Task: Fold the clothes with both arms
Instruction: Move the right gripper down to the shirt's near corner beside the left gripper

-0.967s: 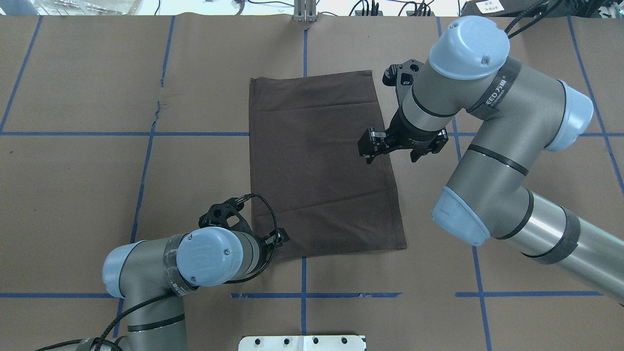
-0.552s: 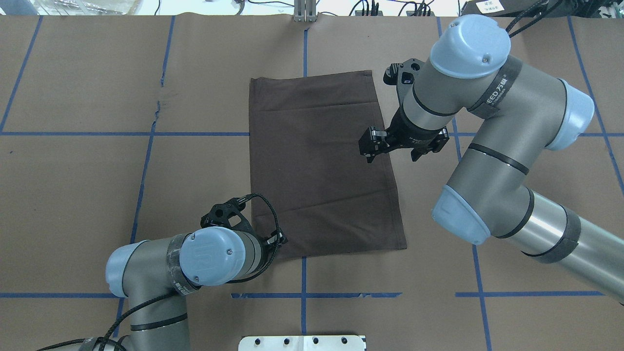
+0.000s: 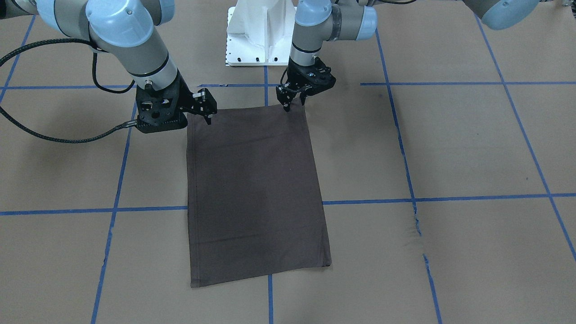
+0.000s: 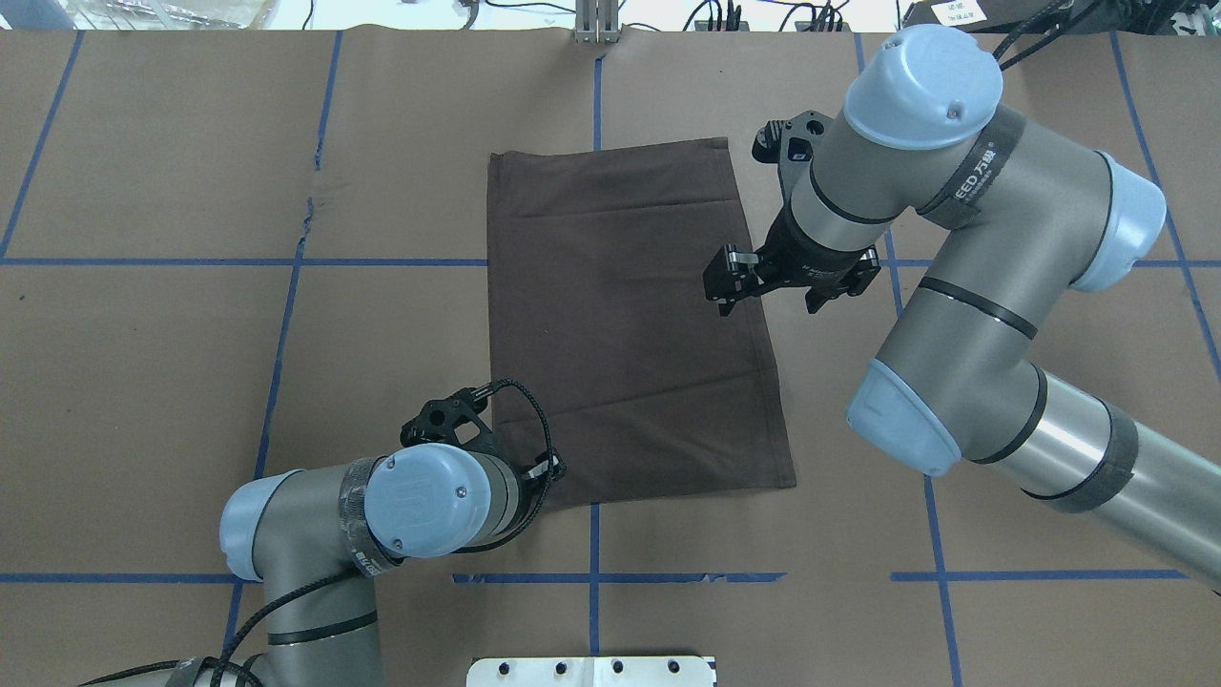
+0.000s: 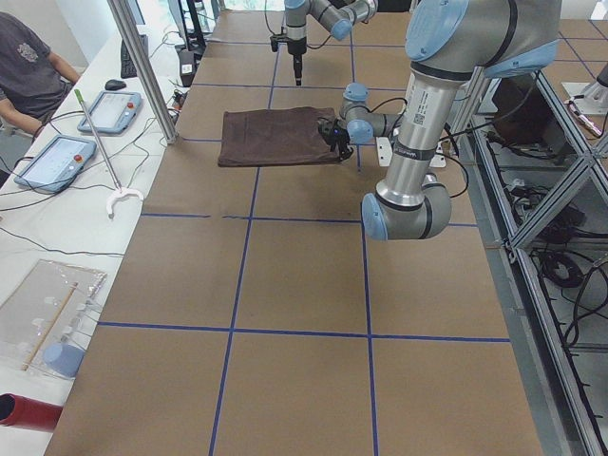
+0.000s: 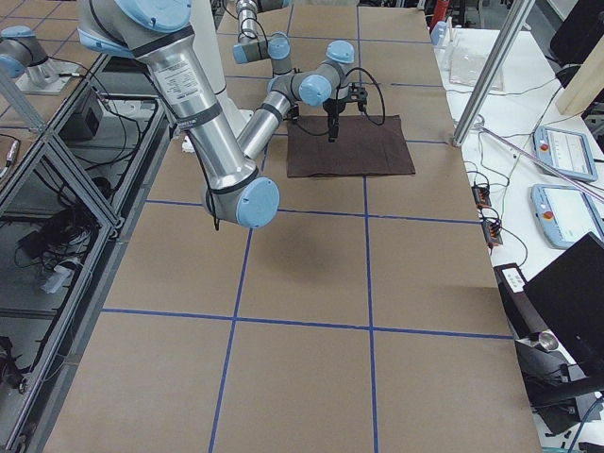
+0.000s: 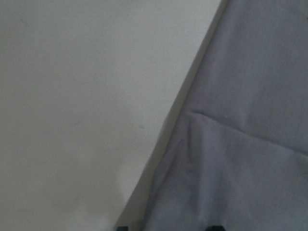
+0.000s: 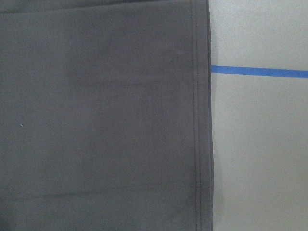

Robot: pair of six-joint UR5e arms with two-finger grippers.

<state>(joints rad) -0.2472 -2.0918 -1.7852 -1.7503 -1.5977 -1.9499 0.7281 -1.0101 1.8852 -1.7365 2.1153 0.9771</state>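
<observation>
The dark brown-grey T-shirt (image 4: 630, 324) lies flat on the table, folded into a tall rectangle; collar, logo and tags are hidden. It also shows in the front view (image 3: 256, 189). My left gripper (image 3: 294, 104) is open and low at the shirt's near-left corner, largely hidden under its wrist in the overhead view (image 4: 546, 469). The left wrist view shows the shirt's edge (image 7: 192, 115) running between the two fingertips. My right gripper (image 4: 771, 303) is open wide and empty, held above the shirt's right edge. The right wrist view shows the stitched hem (image 8: 199, 120) from above.
The table is covered in brown paper with blue tape lines (image 4: 593, 86) and a small tear (image 4: 310, 205). The white pedestal base (image 3: 256, 31) stands at the robot's side. A metal post (image 5: 142, 66), tablets (image 5: 52, 161) and a seated operator (image 5: 28, 66) are beyond the far edge.
My left arm has shifted slightly right, toward the shirt's near-left corner. The right arm has barely moved. Both grippers stay open and the shirt has not moved.
</observation>
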